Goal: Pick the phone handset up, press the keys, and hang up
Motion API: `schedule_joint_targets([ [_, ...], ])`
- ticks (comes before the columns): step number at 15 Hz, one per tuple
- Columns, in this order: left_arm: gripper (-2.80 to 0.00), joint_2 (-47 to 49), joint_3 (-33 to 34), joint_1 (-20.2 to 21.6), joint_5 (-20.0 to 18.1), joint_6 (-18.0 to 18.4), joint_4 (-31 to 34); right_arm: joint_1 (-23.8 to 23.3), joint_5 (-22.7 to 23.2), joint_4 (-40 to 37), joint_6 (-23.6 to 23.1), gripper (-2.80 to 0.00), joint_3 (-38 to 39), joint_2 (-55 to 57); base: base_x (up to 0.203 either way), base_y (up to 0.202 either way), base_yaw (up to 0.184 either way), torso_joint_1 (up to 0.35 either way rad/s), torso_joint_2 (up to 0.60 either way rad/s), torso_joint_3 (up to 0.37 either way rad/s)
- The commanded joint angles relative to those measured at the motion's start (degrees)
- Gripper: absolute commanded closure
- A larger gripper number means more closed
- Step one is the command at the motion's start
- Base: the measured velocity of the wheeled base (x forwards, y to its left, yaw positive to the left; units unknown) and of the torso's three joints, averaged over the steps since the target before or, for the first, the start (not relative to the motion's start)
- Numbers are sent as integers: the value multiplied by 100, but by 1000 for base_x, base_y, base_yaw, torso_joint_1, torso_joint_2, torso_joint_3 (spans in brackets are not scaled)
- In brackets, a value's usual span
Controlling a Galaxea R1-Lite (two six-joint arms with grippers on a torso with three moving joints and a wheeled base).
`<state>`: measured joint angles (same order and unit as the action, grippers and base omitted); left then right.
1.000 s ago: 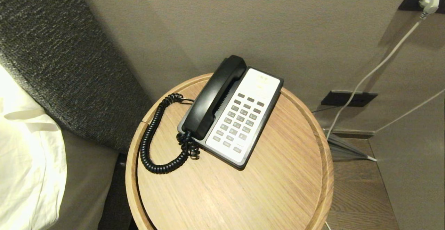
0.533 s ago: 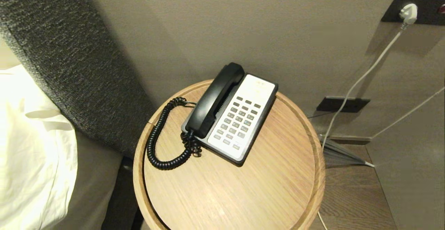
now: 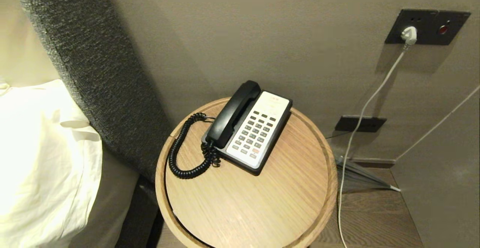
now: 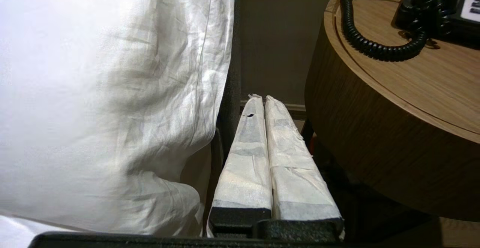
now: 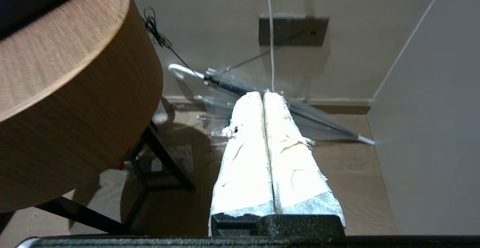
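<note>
The black phone handset [image 3: 232, 114] lies in its cradle on the left side of the black-and-white phone base [image 3: 262, 137], whose grey keys [image 3: 257, 133] face up. Its coiled cord [image 3: 183, 154] loops over the round wooden table [image 3: 262, 206]; the cord [image 4: 378, 45] also shows in the left wrist view. Neither arm appears in the head view. My left gripper [image 4: 261, 97] hangs shut and empty below the table's left side, beside white bedding. My right gripper [image 5: 262, 93] hangs shut and empty low at the table's right side, above the floor.
White bedding [image 3: 41, 158] and a grey headboard [image 3: 97, 79] stand left of the table. On the wall to the right are a socket panel [image 3: 427, 27] with a white plug and cable. A folded umbrella [image 5: 285, 102] lies on the floor by the table legs [image 5: 161, 158].
The whole head view has shifted: the table and phone now sit lower and smaller in the picture and more wall shows above, so the camera moved. The phone itself has not moved.
</note>
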<state>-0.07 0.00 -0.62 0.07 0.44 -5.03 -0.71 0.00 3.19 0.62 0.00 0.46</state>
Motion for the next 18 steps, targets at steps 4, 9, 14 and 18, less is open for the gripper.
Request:
schedule_joint_targets([
  [4,0,7,211,1,1,-8,-6,0,0,6,-1,0,123,24,0,0,0,1,-2,200],
  [9,0,7,211,1,1,-9,-6,0,0,6,-1,0,123,24,0,0,0,3,0,197],
  [14,0,7,211,1,1,-9,-15,0,0,6,-1,0,123,24,0,0,0,3,2,198],
  [18,0,7,211,1,-4,-9,-15,0,0,6,-1,0,123,24,0,0,0,2,4,201],
])
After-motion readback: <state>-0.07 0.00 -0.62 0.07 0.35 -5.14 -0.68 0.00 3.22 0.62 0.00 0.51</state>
